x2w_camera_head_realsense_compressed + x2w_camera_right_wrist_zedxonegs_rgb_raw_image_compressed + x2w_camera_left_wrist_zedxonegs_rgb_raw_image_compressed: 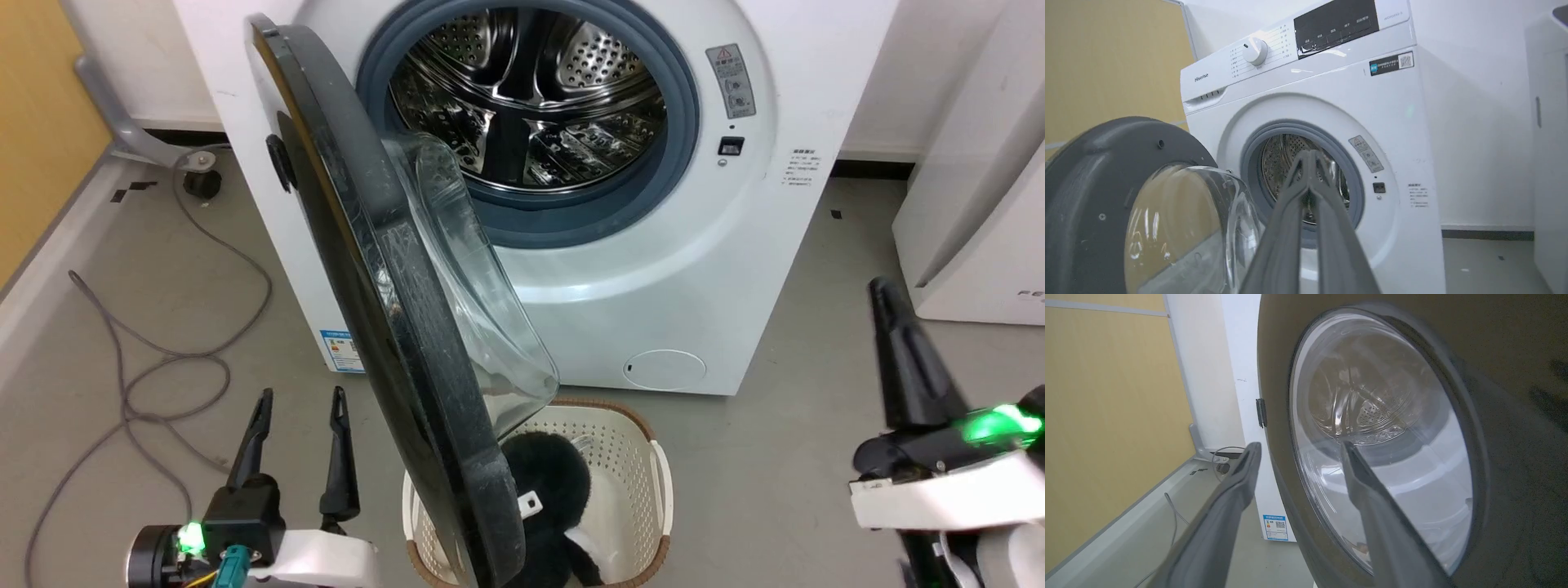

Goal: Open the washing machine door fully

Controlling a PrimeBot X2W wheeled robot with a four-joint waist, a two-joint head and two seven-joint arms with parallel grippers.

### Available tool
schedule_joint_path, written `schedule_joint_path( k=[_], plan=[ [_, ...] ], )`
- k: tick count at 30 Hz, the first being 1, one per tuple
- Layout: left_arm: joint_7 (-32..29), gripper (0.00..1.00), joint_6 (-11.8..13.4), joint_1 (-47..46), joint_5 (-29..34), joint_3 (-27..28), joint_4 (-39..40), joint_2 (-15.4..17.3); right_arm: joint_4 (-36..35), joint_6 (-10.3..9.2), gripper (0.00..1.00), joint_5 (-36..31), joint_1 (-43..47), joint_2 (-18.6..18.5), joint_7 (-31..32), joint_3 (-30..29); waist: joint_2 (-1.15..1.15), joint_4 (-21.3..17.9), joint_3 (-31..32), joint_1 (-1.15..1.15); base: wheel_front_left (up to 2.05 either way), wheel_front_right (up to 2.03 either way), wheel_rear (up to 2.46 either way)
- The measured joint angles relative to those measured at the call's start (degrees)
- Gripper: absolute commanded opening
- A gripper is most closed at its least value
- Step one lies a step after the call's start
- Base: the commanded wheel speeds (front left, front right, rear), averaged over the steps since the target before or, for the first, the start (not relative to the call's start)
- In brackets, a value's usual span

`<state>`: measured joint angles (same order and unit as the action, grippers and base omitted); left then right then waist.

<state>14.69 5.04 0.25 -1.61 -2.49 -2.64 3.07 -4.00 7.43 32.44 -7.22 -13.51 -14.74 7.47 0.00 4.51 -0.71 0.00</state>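
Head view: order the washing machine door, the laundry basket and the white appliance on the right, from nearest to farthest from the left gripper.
1. The washing machine door, just right of the left gripper.
2. The laundry basket, on the floor below the door.
3. The white appliance, far right.

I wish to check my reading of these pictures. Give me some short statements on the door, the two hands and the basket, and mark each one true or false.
1. The washing machine door stands swung away from the drum. True.
2. The left hand is shut on the door's rim. False: its fingers are apart and hold nothing, beside the door's outer face.
3. The right hand has its fingers closed together. True.
4. The basket before the washing machine is empty. False: a dark fluffy thing lies in it.
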Motion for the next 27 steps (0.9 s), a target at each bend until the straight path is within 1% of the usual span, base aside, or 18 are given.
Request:
schedule_joint_path(
  k=[1,2,3,5,7,10,12,14,19,20,21,27],
  plan=[
    [0.00,1.00,0.00,0.01,0.00,0.12,0.08,0.00,-1.04,0.00,0.00,-5.49,0.16,0.30,0.00,-1.21,0.00,-0.11,-0.06,0.00,0.00,0.00,0.00],
    [0.00,1.00,0.00,0.01,0.00,0.31,0.15,0.00,-2.67,0.01,0.00,-13.94,1.25,1.57,0.00,-2.93,0.00,-0.27,-0.14,0.00,0.00,0.00,0.00],
    [0.00,1.00,-0.01,0.01,-0.01,0.38,0.15,0.00,-3.13,0.00,0.00,-16.95,2.09,2.41,0.00,-3.38,0.00,-0.33,-0.16,0.01,0.00,0.00,0.00],
    [0.00,1.00,-0.02,0.01,-0.01,0.56,0.20,0.00,-3.38,0.01,0.00,-20.94,4.04,4.12,0.00,-3.87,0.00,-0.39,-0.12,0.00,0.00,0.00,0.00],
    [0.00,1.00,-0.02,0.01,-0.01,0.73,0.25,0.00,-3.18,0.01,0.00,-22.65,5.96,5.87,0.00,-4.64,0.00,-0.40,-0.04,0.00,0.00,0.00,0.00],
    [0.00,1.00,-0.15,0.01,0.00,0.86,0.27,-0.01,-1.72,0.01,0.01,-23.95,8.39,7.54,0.00,-5.87,0.00,-0.32,0.16,0.00,0.00,0.00,0.00],
    [0.00,1.00,-0.15,0.02,0.00,0.92,0.27,-0.01,-0.75,0.01,1.00,-24.37,9.64,8.51,0.00,-7.04,0.00,-0.30,0.23,0.00,0.00,0.00,0.00],
    [0.00,1.00,-0.15,0.04,0.00,1.04,0.26,-0.02,0.26,0.01,1.00,-25.04,10.68,9.33,0.00,-7.89,0.00,-0.36,0.30,0.00,0.00,0.00,0.00],
    [0.00,1.00,0.15,0.08,0.03,1.40,0.70,-0.04,1.07,0.01,1.00,-25.54,11.31,10.05,0.00,-8.20,0.00,-0.55,0.43,0.00,0.00,0.00,0.00],
    [0.00,0.43,0.36,0.08,0.11,1.49,1.19,-0.05,1.22,0.01,1.00,-25.70,11.43,10.09,0.00,-8.26,0.00,-0.58,0.46,0.01,0.00,0.00,0.00],
    [0.00,0.01,0.41,0.08,0.16,1.68,1.67,-0.05,1.35,0.01,1.00,-26.02,11.47,10.12,0.00,-8.33,0.00,-0.62,0.50,0.00,0.00,0.00,0.00],
    [0.01,0.00,0.91,-0.88,0.43,3.12,6.98,-0.03,1.43,0.01,1.00,-27.03,11.50,10.25,0.00,-8.83,0.00,-0.17,0.79,0.00,0.00,0.00,0.00]
  ],
)
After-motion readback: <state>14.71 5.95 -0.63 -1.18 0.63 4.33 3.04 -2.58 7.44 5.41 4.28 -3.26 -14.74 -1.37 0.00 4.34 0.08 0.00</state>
